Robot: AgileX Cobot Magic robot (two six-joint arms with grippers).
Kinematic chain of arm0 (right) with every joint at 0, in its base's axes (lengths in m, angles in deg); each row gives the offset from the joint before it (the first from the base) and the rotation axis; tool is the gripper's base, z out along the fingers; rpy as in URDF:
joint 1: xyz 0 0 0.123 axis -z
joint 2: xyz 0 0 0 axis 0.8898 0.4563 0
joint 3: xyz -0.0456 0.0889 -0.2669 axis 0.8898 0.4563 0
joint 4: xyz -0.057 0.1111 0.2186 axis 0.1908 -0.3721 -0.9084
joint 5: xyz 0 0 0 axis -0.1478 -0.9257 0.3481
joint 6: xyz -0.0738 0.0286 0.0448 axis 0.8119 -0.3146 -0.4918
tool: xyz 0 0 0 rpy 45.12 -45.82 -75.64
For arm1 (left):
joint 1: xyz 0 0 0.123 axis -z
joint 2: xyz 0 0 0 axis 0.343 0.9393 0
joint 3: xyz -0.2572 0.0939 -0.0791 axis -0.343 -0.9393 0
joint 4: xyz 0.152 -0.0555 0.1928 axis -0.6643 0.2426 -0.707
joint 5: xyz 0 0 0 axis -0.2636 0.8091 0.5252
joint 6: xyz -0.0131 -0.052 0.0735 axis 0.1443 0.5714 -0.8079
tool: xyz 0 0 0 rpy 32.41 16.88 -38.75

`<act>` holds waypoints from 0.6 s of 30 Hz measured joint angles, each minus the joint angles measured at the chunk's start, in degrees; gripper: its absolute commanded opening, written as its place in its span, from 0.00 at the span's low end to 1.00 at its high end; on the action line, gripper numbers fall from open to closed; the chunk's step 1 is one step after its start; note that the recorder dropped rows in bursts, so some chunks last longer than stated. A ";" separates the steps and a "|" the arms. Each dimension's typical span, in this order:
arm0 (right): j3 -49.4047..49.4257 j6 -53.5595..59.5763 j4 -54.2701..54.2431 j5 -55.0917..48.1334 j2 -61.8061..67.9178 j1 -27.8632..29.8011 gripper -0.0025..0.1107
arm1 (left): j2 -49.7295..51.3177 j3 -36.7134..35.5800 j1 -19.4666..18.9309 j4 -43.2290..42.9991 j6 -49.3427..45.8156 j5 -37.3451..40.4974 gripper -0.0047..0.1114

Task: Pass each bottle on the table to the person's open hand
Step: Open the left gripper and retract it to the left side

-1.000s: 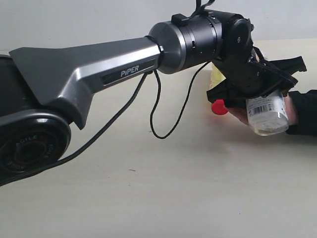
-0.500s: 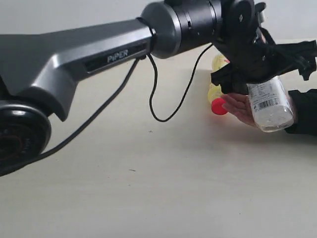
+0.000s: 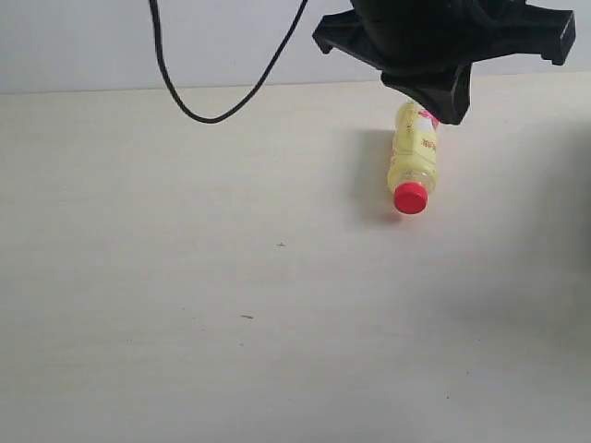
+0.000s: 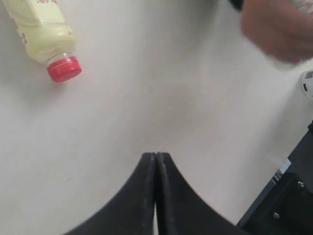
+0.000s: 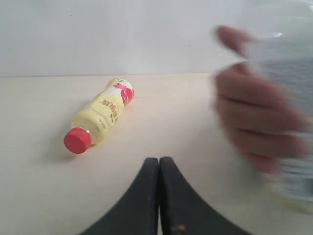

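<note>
Left end effector (image 4: 155, 156) empty (hand (image 5: 254, 117) wrist-only)

Plain pale wall (image 3: 83, 41), evenly lit

Likely a robot lab: pale wood-grain table (image 3: 185, 351), plain white wall (image 3: 83, 46), looped black cable (image 3: 214, 121).

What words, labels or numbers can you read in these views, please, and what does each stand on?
None can be read.
Yellow bottle: red print on its label, too small and blurred to read.
Clear bottle in the person's hand: any print is smeared by motion blur.
Barcode at the left wrist view's edge: no digits legible.
</note>
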 measured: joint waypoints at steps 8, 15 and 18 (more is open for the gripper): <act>0.00 0.00 0.00 0.00 0.00 0.00 0.02 | -12.90 -19.43 0.00 -3.79 -3.05 -11.12 0.04; 0.00 0.00 0.00 0.00 0.00 0.00 0.02 | -30.64 -49.02 0.40 -6.90 -3.51 -31.29 0.04; 0.00 0.00 0.00 0.00 0.00 0.00 0.02 | -39.35 -63.95 1.11 -7.15 -3.51 -44.78 0.04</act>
